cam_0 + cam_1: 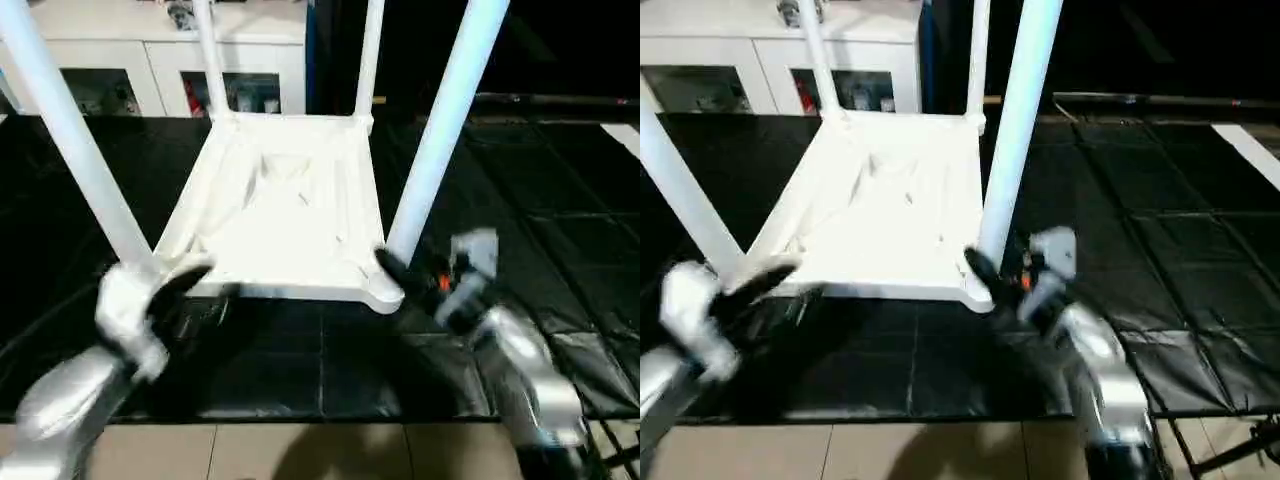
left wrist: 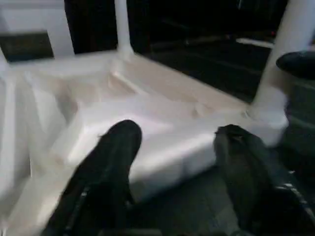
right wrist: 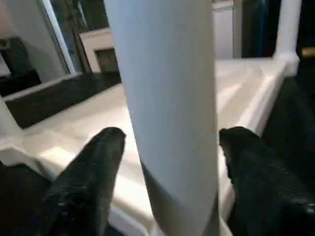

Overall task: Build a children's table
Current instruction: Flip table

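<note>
Left pincer [image 2: 172,162] spread wide at the near left corner of the upturned table [image 1: 285,215], gripping nothing. Table on the black-covered worktable, four legs up. Right pincer [image 3: 167,167] wide too, fingers [image 3: 88,167] either side of the near right leg [image 3: 167,98], not closed on it.

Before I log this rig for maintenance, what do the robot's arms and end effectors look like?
Both forearms are smooth, rounded silver shells. The left end effector has two black fingers on a whitish wrist block. The right end effector has matching black fingers, a pale grey wrist housing and a small orange mark.
</note>
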Tool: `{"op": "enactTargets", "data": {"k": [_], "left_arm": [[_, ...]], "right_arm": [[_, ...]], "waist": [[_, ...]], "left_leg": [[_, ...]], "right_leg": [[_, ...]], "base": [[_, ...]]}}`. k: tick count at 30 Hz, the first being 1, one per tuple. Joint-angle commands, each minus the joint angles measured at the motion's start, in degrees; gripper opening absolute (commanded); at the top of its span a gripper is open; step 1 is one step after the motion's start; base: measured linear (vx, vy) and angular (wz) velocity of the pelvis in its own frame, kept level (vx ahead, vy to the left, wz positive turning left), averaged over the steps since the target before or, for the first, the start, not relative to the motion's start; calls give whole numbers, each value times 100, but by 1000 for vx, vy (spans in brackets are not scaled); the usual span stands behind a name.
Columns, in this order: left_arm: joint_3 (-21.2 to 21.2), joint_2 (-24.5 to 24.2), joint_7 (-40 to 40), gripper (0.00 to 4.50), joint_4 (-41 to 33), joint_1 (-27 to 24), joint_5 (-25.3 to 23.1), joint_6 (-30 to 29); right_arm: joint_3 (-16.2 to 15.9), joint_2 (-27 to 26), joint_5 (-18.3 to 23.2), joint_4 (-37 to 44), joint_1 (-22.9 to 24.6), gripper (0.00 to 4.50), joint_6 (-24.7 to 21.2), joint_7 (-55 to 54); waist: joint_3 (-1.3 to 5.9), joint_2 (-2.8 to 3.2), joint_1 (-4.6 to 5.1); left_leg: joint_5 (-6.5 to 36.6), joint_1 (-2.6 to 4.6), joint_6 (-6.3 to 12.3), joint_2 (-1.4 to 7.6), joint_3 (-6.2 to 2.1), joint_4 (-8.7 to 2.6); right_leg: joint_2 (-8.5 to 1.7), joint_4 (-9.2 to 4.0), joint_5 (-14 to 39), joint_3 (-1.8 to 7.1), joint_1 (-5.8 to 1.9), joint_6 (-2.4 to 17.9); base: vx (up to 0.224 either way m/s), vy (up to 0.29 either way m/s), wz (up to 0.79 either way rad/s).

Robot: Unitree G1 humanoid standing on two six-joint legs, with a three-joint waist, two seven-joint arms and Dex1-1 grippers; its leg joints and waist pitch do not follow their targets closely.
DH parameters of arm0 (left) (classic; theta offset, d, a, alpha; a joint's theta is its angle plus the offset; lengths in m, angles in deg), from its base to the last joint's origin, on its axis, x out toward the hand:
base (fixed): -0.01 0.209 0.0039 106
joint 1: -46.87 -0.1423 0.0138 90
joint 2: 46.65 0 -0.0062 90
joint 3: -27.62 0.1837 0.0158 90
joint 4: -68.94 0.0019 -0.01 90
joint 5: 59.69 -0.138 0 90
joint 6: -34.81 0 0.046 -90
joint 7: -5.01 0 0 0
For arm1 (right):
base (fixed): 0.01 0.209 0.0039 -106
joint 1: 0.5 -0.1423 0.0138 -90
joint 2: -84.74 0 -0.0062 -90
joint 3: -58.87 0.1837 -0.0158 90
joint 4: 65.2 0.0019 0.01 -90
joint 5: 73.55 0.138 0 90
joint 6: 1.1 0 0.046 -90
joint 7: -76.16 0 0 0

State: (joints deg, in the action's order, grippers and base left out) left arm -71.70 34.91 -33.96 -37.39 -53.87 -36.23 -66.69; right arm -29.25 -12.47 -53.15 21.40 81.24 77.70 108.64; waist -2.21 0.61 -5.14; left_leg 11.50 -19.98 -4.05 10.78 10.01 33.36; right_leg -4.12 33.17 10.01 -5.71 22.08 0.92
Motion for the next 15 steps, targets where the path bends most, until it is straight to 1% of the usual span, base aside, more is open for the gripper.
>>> {"op": "enactTargets", "data": {"k": [1, 2, 3, 4, 5, 6, 7, 8, 9, 10, 11, 12, 13, 15], "left_arm": [[-148, -84, -133, 332, -190, -60, 201, -183], [-204, -127, -150, 333, -236, -124, 273, -246], [-211, -136, -154, 333, -242, -133, 281, -257], [-295, -268, -226, 338, -298, -242, 364, -377], [-414, -496, -369, 353, -323, -390, 405, -488], [-418, -505, -374, 353, -325, -396, 407, -492], [-615, -667, -254, 374, -201, -418, 326, -657], [-630, -679, -240, 373, -187, -414, 317, -669], [-801, -755, -31, 373, 2, -314, 176, -736], [-885, -779, 67, 377, 86, -270, 125, -753], [-1100, -821, 322, 410, 251, -173, 77, -849], [-1106, -822, 328, 410, 254, -171, 77, -852], [-1256, -869, 493, 418, 327, -139, 99, -994], [-1289, -915, 583, 420, 372, -121, 76, -1065]], "right_arm": [[60, 66, 121, 274, 62, 379, -128, 30], [55, 117, 151, 348, 150, 385, -122, 104], [55, 125, 156, 358, 161, 385, -122, 118], [38, 231, 212, 466, 293, 399, -120, 301], [4, 418, 225, 587, 461, 409, -92, 559], [3, 424, 225, 591, 467, 409, -91, 567], [24, 614, 291, 692, 585, 422, -167, 782], [26, 628, 295, 698, 593, 424, -171, 797], [61, 761, 434, 803, 668, 424, -280, 985], [79, 830, 528, 872, 708, 437, -353, 1088], [113, 1024, 781, 1080, 817, 450, -566, 1360], [114, 1030, 787, 1086, 820, 450, -571, 1367], [117, 1225, 968, 1262, 917, 450, -763, 1610], [88, 1339, 1050, 1326, 947, 450, -880, 1757]], "waist": [[210, 25, 12], [199, 13, 10], [197, 23, 3], [203, 1, -1], [196, 1, 7], [192, 2, -2], [191, -11, 9], [192, -3, 7], [188, -9, 19], [186, -14, 23], [195, -9, 4], [197, -13, -1], [207, 11, -11], [214, -6, -13]], "left_leg": [[1722, 11, 111, 266, -103, -489], [1818, 33, 103, 260, -103, -488], [1843, 40, 92, 263, -111, -492], [1831, 30, 89, 266, -120, -493], [1840, 14, 112, 266, -122, -500], [1832, 9, 125, 263, -124, -497], [1840, 18, 138, 262, -122, -500], [1864, 28, 145, 257, -119, -496], [1883, 24, 156, 248, -124, -494], [1876, 20, 173, 238, -124, -492], [1855, 42, 185, 246, -125, -482], [1833, 40, 199, 244, -124, -479], [1749, 28, 213, 257, -135, -479], [1699, 19, 248, 262, -138, -475]], "right_leg": [[-416, -435, 2337, 353, -179, 600], [-414, -468, 2534, 351, -157, 524], [-421, -479, 2603, 352, -153, 490], [-432, -472, 2634, 355, -163, 444], [-421, -478, 2650, 354, -166, 399], [-417, -480, 2650, 357, -167, 367], [-405, -475, 2631, 357, -157, 366], [-396, -483, 2639, 350, -155, 355], [-389, -490, 2646, 341, -154, 353], [-384, -499, 2657, 336, -165, 333], [-394, -504, 2656, 340, -155, 310], [-388, -500, 2624, 340, -164, 297], [-398, -475, 2476, 342, -177, 345], [-389, -461, 2342, 337, -184, 395]], "base": [[0, 0, 0], [0, 0, 0], [0, 0, 0], [0, 0, 0], [0, 0, 0], [0, 0, 0], [0, 0, 0], [0, 0, 0], [0, 0, 0], [0, 0, 0], [0, 0, 0], [0, 0, 0], [0, 0, 0], [0, 0, 0]]}}
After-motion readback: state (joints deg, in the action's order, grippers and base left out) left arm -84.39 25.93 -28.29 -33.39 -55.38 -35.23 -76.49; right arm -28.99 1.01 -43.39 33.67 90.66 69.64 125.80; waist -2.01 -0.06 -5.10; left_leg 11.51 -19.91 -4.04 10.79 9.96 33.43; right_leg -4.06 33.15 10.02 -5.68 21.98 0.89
